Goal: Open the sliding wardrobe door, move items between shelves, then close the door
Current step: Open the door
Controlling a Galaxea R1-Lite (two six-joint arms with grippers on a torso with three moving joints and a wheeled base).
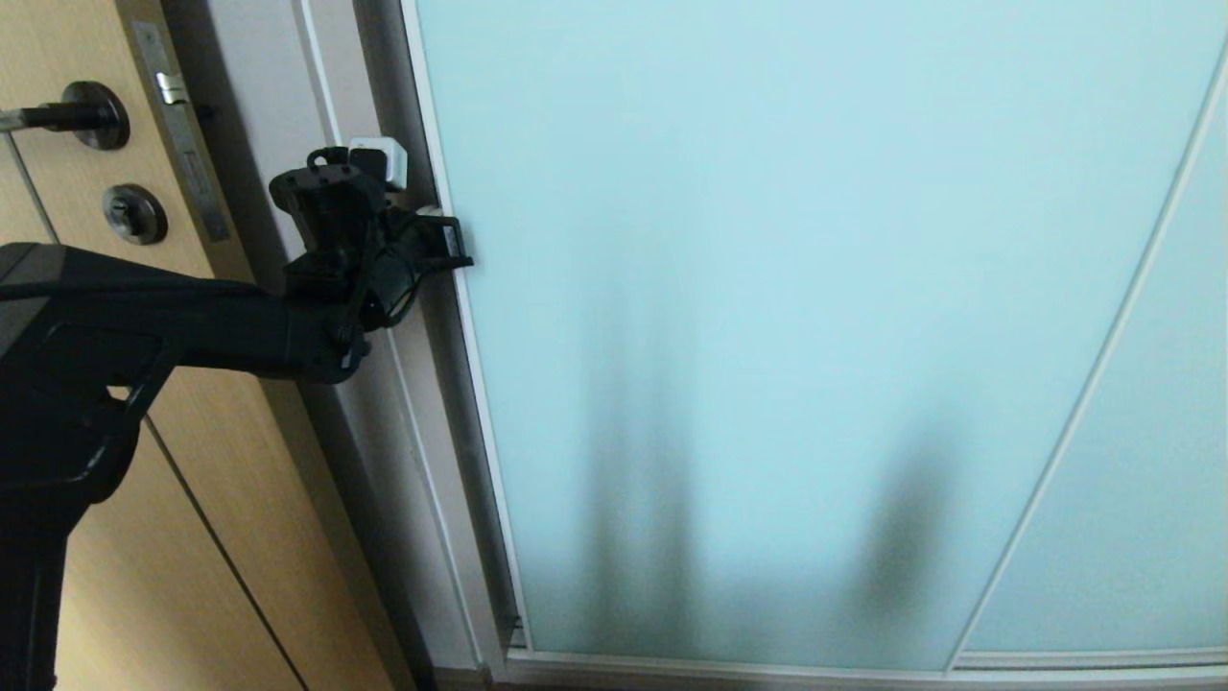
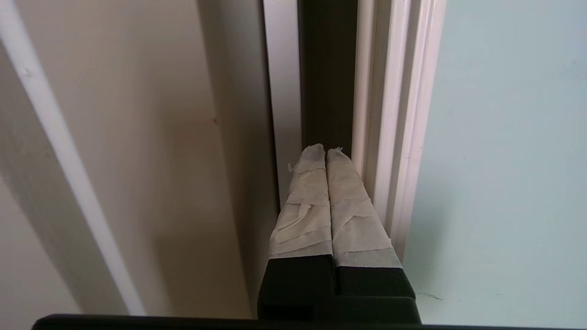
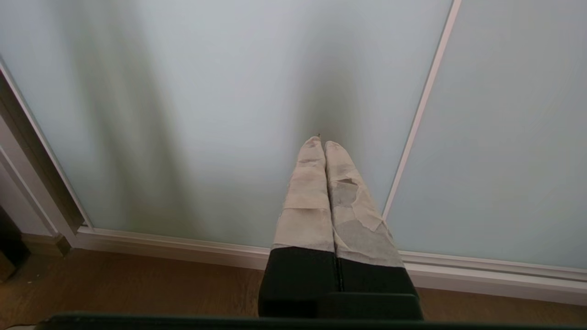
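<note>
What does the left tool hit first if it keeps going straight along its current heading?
Probably the dark gap beside the sliding wardrobe door's frame. The shut left tool points into it; depth behind is unclear.

The left arm [image 1: 144, 326] is matte black with looping cables; both grippers' black fingers [image 2: 316, 197] wear beige masking tape.

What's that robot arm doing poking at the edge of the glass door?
The left gripper, fingers pressed together, is wedged into the dark gap beside the frame of the sliding wardrobe door, apparently to push it open. The door is closed, so nothing inside can be seen. The right gripper, also shut, hangs idle low in front of the glass, above the wooden floor.
</note>
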